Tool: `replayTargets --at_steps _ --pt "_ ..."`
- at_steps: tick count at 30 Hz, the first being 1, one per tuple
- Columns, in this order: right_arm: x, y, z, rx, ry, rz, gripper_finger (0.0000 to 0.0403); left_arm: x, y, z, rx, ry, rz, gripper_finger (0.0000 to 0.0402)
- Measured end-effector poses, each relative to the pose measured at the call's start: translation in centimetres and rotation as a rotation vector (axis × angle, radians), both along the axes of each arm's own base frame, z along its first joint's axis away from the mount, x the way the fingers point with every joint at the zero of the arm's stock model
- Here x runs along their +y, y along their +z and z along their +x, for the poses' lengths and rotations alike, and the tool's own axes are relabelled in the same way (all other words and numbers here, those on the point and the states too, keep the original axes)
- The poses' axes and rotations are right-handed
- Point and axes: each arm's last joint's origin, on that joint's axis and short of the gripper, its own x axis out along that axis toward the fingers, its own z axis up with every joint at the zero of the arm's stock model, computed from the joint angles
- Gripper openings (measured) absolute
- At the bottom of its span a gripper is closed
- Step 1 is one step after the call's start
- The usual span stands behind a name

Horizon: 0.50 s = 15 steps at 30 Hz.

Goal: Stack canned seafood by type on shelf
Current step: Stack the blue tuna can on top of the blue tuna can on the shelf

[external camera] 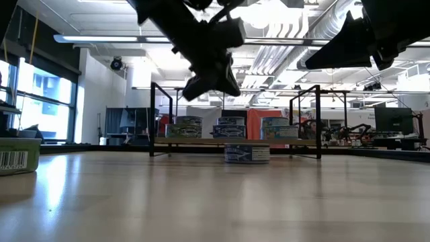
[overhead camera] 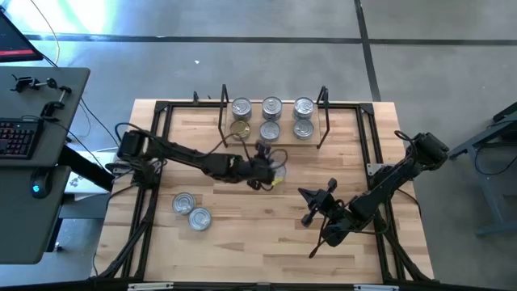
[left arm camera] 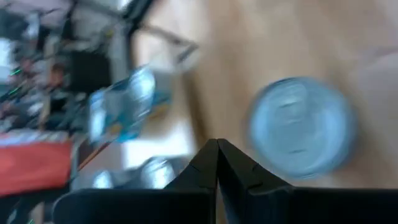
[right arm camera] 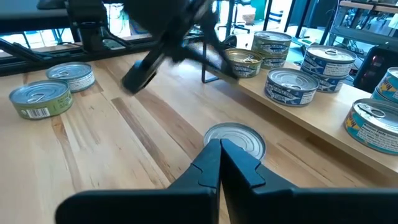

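A: While the left arm's dark two-finger gripper point(overhead camera: 266, 171) hangs above the light butcher-block wooden table point(overhead camera: 242, 242) just in front of the shelf, its fingers are clenched on nothing; the left wrist view shows them pressed together with a flat round silver-lidded tin point(left arm camera: 303, 134) lying loose on the wood beyond the tips.

B: Where does that tin sit on the table?

A: Just in front of the low wooden-board shelf with thin black wire end frames point(overhead camera: 323, 121), near its middle; from table height it lies flat point(external camera: 246, 154) just before the board. Nine tins fill the shelf, the back ones stacked in twos, with five silver lids showing, one gold-lidded point(overhead camera: 240, 128) at the left end. Two more silver tins point(overhead camera: 191, 210) rest close together, near the table's front left.

B: And the right arm?

A: Its gripper point(overhead camera: 311, 212) waits over the table's right front, fingers clamped together, empty.

B: How should the pickup go?

A: Likely by spreading the fingers wide first, centring over the lid, then descending level so both pads meet the tin's rim evenly. A shut or tilted approach could shove the tin into the shelf.
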Motion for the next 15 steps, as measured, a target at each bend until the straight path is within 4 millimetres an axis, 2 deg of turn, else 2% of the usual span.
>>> replayTargets --at_steps 2,5,12,15 --pt "0.0 0.0 0.0 0.001 0.001 0.0 0.0 0.5 0.9 -0.3 -0.022 0.029 0.015 0.0001" --pt "0.0 0.0 0.0 0.003 0.002 -0.002 0.0 1.0 1.4 -0.8 0.031 -0.038 -0.043 0.0001" --pt "0.0 0.0 0.0 0.002 0.002 0.002 0.0 1.9 -0.8 -0.8 0.155 -0.36 -0.482 0.0" --pt "0.0 0.0 0.0 0.0 0.0 0.001 0.0 1.8 -2.4 -0.3 0.2 -0.515 -0.534 0.0009"
